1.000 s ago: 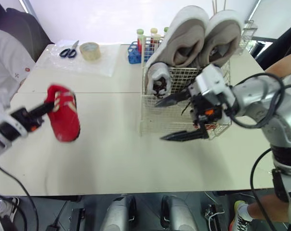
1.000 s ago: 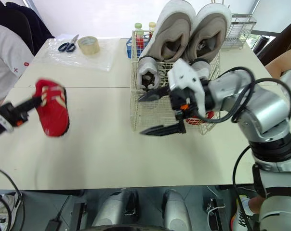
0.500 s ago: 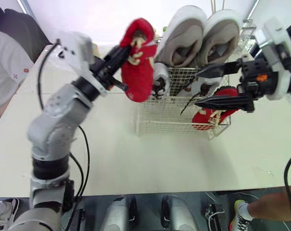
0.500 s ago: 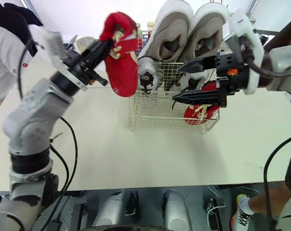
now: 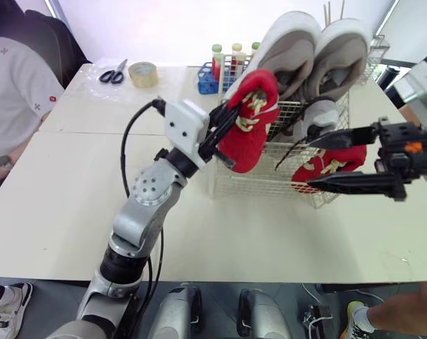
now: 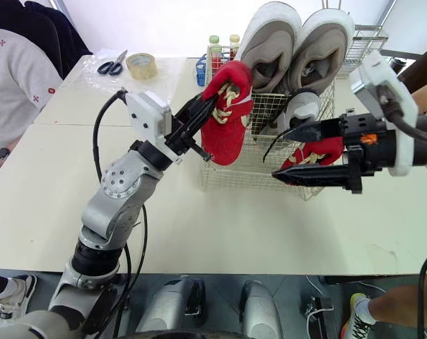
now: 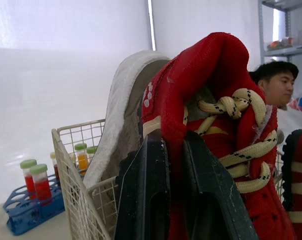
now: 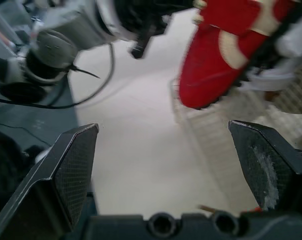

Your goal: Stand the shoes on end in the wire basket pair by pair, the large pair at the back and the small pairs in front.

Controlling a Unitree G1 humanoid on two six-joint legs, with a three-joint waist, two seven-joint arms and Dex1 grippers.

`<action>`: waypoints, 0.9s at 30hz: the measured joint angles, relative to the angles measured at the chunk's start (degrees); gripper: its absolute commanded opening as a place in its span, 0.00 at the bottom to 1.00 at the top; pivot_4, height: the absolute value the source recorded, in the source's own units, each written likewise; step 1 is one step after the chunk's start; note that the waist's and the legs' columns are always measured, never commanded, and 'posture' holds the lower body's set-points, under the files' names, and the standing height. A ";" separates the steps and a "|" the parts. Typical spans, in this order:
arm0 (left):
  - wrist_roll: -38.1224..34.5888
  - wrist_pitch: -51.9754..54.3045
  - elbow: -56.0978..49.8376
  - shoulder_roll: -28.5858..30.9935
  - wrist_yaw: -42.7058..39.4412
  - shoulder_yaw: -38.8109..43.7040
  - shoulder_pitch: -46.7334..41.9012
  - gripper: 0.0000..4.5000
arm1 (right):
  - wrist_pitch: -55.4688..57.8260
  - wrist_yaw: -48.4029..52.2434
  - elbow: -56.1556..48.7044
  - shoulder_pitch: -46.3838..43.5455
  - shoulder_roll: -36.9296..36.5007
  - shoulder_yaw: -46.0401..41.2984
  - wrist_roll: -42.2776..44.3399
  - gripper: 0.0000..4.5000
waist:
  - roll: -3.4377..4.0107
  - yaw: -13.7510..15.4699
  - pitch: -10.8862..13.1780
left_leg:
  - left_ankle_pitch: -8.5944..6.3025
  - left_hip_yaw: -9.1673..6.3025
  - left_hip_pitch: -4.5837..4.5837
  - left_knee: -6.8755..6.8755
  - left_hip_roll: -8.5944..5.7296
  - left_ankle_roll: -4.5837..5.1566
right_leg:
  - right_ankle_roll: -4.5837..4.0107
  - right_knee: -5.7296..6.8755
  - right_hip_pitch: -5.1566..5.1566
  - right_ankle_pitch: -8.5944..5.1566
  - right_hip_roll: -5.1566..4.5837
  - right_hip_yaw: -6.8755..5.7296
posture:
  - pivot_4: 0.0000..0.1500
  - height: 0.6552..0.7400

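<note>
The left gripper (image 6: 203, 116) is clamped on the upper of a small red fabric shoe with cream laces (image 6: 227, 113), both black fingers pinching its opening edge. The shoe hangs with its long axis close to upright, leaning a little, at the front left corner of the white wire basket (image 6: 242, 173). I cannot tell whether its lower end is already inside the rim.

Its red mate (image 6: 316, 152) lies in the basket's front right part, so the free place looks to be just below the held shoe and a little to the robot's right. The left arm is nearer it.

Behind stand the small white pair (image 6: 298, 109) and the large beige pair (image 6: 270, 42), on end at the back. The right gripper (image 6: 283, 152) is spread wide and empty, in front of the mate.
</note>
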 measured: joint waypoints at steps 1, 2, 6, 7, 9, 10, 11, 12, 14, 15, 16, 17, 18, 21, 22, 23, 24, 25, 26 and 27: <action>2.57 -1.69 0.12 0.00 0.61 -0.58 1.58 0.02 | 2.14 -0.97 -1.39 2.42 -0.24 -2.85 2.83 1.00 | 0.00 0.09 -0.01 | -0.02 -0.02 0.02 0.00 -0.01 0.02 | 0.00 -0.02 0.03 0.00 -0.02 -0.02 | 1.00 0.97; 4.31 -3.05 0.54 0.04 1.01 -0.84 2.74 0.02 | 3.39 -1.64 -2.31 4.04 -0.25 -4.09 4.39 1.00 | 0.00 0.06 -0.01 | -0.04 -0.02 0.02 0.01 -0.02 0.04 | -0.01 -0.02 0.04 0.00 -0.04 -0.01 | 1.00 0.97; 11.33 -10.62 3.50 -0.33 2.16 -2.90 4.51 0.02 | 5.76 -6.00 -4.21 9.52 0.42 -8.42 10.07 1.00 | 0.07 0.11 -0.10 | -0.05 -0.02 0.06 0.07 -0.05 0.07 | -0.01 -0.02 0.10 0.00 -0.08 -0.01 | 1.00 0.97; 13.04 -13.43 4.97 -0.47 2.17 -3.13 4.91 0.02 | 5.83 -7.62 -4.64 11.15 0.88 -9.37 12.03 1.00 | 0.07 0.09 -0.11 | -0.05 -0.01 0.07 0.06 -0.05 0.08 | -0.01 -0.02 0.11 0.00 -0.08 -0.01 | 1.00 0.97; 15.03 -16.79 6.82 -0.81 2.41 -3.30 5.35 0.02 | 5.84 -9.78 -5.05 12.95 1.26 -10.07 14.62 1.00 | 0.17 0.09 -0.19 | -0.06 -0.01 0.08 0.07 -0.06 0.10 | -0.01 -0.02 0.12 0.00 -0.08 -0.01 | 1.00 0.97; 16.07 -18.46 7.76 -1.00 2.69 -3.31 5.65 0.02 | 5.78 -10.80 -5.12 13.59 1.25 -10.23 15.71 1.00 | 0.21 0.09 -0.23 | -0.06 -0.01 0.09 0.07 -0.06 0.11 | -0.01 -0.02 0.13 0.00 -0.09 -0.01 | 1.00 0.97; 17.47 -20.25 8.98 -1.15 3.07 -3.37 5.73 0.02 | 5.49 -11.93 -5.08 14.23 1.22 -10.54 17.01 1.00 | 0.23 0.09 -0.25 | -0.07 -0.01 0.09 0.07 -0.06 0.11 | -0.01 -0.02 0.13 0.00 -0.09 -0.01 | 1.00 0.97; 18.53 -21.71 10.09 -1.42 3.56 -3.37 5.73 0.02 | 5.13 -12.98 -4.97 14.77 1.22 -10.67 18.04 1.00 | 0.23 0.10 -0.30 | -0.07 -0.01 0.11 0.07 -0.06 0.12 | -0.01 -0.02 0.15 0.00 -0.09 -0.02 | 1.00 0.97; 20.72 -24.52 12.20 -2.48 4.96 -3.38 5.37 0.02 | 4.10 -14.90 -4.70 15.53 1.21 -10.75 19.87 1.00 | 0.24 0.10 -0.32 | -0.07 -0.01 0.11 0.09 -0.06 0.13 | -0.01 -0.02 0.16 0.00 -0.09 -0.01 | 1.00 0.97; 21.47 -25.28 12.95 -2.66 5.37 -3.36 5.10 0.02 | 3.79 -15.43 -4.60 15.79 1.21 -10.75 20.29 1.00 | 0.23 0.10 -0.33 | -0.07 -0.02 0.11 0.09 -0.06 0.13 | -0.01 -0.02 0.17 0.00 -0.08 -0.01 | 1.00 0.97; 22.63 -26.29 13.91 -2.90 6.10 -3.19 4.68 0.02 | 3.05 -16.08 -4.49 16.37 1.20 -10.75 20.89 1.00 | 0.24 0.11 -0.33 | -0.07 -0.02 0.11 0.09 -0.06 0.14 | -0.01 -0.02 0.17 0.00 -0.08 -0.01 | 1.00 0.97; 23.57 -26.86 14.51 -3.12 6.56 -3.19 4.42 0.02 | 2.65 -16.55 -4.43 16.95 1.18 -10.74 21.29 1.00 | 0.23 0.12 -0.33 | -0.07 -0.02 0.11 0.10 -0.06 0.14 | 0.00 -0.02 0.17 0.00 -0.08 -0.02 | 1.00 0.97; 24.54 -27.62 15.01 -3.18 6.99 -3.19 4.35 0.02 | 2.24 -17.10 -4.38 17.35 1.16 -10.72 21.75 1.00 | 0.23 0.09 -0.33 | -0.07 -0.01 0.11 0.11 -0.06 0.15 | 0.00 -0.02 0.17 0.00 -0.08 -0.02 | 1.00 0.97; 26.81 -29.15 15.46 -3.31 7.79 -3.21 4.40 0.02 | 0.60 -18.12 -4.31 17.60 0.95 -10.53 22.33 1.00 | 0.23 0.10 -0.33 | -0.07 -0.02 0.10 0.11 -0.06 0.15 | 0.01 -0.02 0.16 0.00 -0.07 -0.02 | 1.00 0.97; 27.35 -29.57 15.60 -3.39 8.00 -3.22 4.42 0.02 | 0.20 -18.37 -4.32 17.75 0.90 -10.32 22.56 1.00 | 0.23 0.10 -0.33 | -0.07 -0.02 0.10 0.11 -0.06 0.15 | 0.01 -0.02 0.16 0.00 -0.07 -0.03 | 1.00 0.97; 27.70 -29.90 15.78 -3.39 8.07 -3.21 4.43 0.02 | -0.11 -18.56 -4.34 18.04 0.90 -10.19 23.00 1.00 | 0.23 0.10 -0.32 | -0.07 -0.02 0.10 0.11 -0.06 0.16 | 0.00 -0.02 0.16 0.00 -0.08 -0.02 | 1.00 0.97; 28.23 -30.21 15.87 -3.33 8.18 -3.20 4.44 0.02 | -0.55 -18.84 -4.37 18.35 0.88 -10.05 23.34 1.00 | 0.23 0.10 -0.32 | -0.08 -0.02 0.10 0.11 -0.06 0.17 | 0.01 -0.02 0.16 0.00 -0.08 -0.02 | 1.00 0.97; 28.63 -30.44 15.96 -3.30 8.31 -3.16 4.47 0.02 | -0.92 -19.10 -4.37 18.52 0.85 -9.93 23.56 1.00 | 0.23 0.10 -0.32 | -0.08 -0.02 0.10 0.11 -0.06 0.17 | 0.01 -0.02 0.16 0.00 -0.08 -0.02 | 1.00 0.97; 28.78 -30.73 16.09 -3.30 8.38 -3.12 4.49 0.02 | -1.23 -19.33 -4.36 18.60 0.78 -9.85 23.70 1.00 | 0.23 0.10 -0.32 | -0.08 -0.02 0.10 0.11 -0.06 0.17 | 0.01 -0.02 0.16 0.00 -0.08 -0.02 | 1.00 0.97; 29.22 -31.08 16.17 -3.29 8.53 -3.07 4.54 0.02 | -1.65 -19.56 -4.36 18.73 0.69 -9.77 23.84 1.00 | 0.23 0.09 -0.32 | -0.08 -0.02 0.10 0.11 -0.06 0.17 | 0.01 -0.02 0.16 0.00 -0.08 -0.02 | 1.00 0.97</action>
